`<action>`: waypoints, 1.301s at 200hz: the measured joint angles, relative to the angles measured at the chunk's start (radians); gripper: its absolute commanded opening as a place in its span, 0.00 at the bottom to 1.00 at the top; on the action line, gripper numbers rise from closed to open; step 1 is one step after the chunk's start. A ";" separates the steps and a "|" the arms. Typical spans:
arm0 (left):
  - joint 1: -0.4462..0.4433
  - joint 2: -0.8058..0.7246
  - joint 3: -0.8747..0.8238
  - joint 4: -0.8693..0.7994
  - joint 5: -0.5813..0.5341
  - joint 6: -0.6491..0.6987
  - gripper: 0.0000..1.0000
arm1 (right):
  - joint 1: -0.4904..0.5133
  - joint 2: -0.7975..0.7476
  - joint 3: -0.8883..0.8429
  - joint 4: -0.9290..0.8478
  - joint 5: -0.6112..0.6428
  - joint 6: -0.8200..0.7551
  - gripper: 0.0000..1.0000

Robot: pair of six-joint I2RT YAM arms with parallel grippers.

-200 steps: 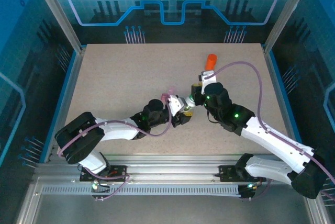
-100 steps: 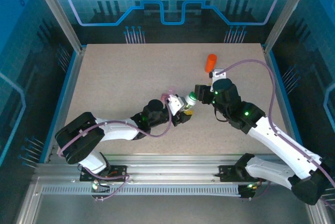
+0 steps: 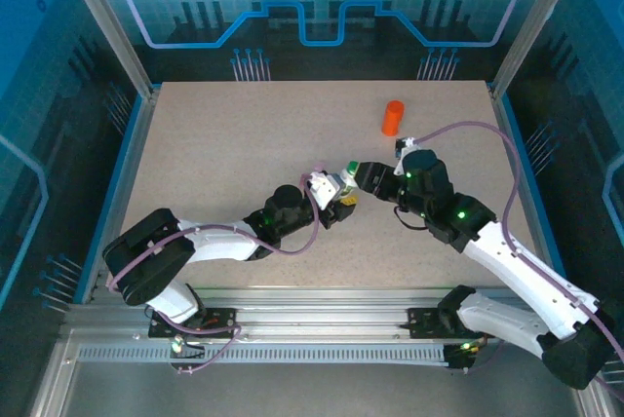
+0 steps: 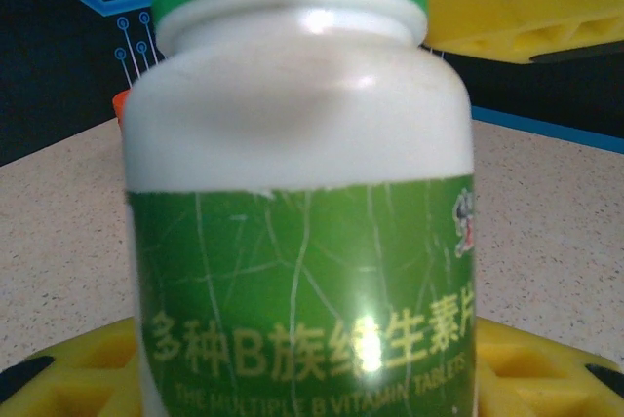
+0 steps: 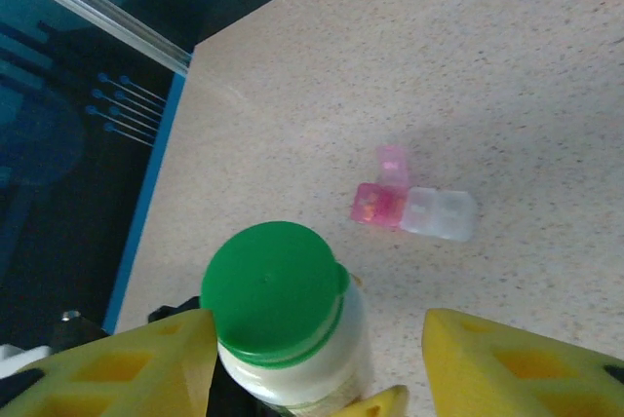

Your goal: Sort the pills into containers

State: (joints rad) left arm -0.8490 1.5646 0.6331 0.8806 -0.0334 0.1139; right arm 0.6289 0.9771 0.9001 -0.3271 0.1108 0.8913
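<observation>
While the left gripper [image 3: 340,199] pinches the bottle [image 4: 302,242], the right gripper [image 5: 317,359] straddles its cap [image 5: 275,285], jaws spread; the pill box [image 5: 414,208] lies beyond the bottle.

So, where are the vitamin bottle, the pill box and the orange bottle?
vitamin bottle [image 5: 273,285]: right wrist view, green cap.
pill box [image 5: 439,214]: right wrist view, colourless compartment.
orange bottle [image 3: 392,117]: top view, its body.

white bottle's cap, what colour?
Green cap on the white bottle; it shows best in the right wrist view, seen from above.
</observation>
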 measured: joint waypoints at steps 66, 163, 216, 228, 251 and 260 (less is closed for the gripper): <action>0.000 0.000 0.000 0.013 -0.001 0.000 0.00 | 0.017 0.067 0.000 0.076 -0.021 0.025 0.55; -0.004 0.037 0.000 0.052 -0.007 -0.011 0.00 | 0.040 0.049 -0.071 0.192 0.056 0.130 0.08; -0.021 0.043 -0.006 0.060 0.012 -0.018 0.00 | 0.058 0.008 -0.117 0.288 0.123 0.127 0.00; -0.024 0.043 -0.006 0.060 0.018 -0.018 0.00 | 0.060 0.008 -0.123 0.299 0.134 0.109 0.00; -0.027 0.043 -0.008 0.061 0.030 -0.011 0.00 | 0.064 0.008 -0.125 0.301 0.145 0.083 0.10; -0.027 0.043 -0.008 0.061 0.031 -0.009 0.00 | 0.065 0.006 -0.125 0.295 0.146 0.079 0.30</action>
State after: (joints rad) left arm -0.8764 1.6077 0.6250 0.9417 -0.0029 0.1051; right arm 0.6937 0.9833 0.7753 -0.0319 0.2569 0.9703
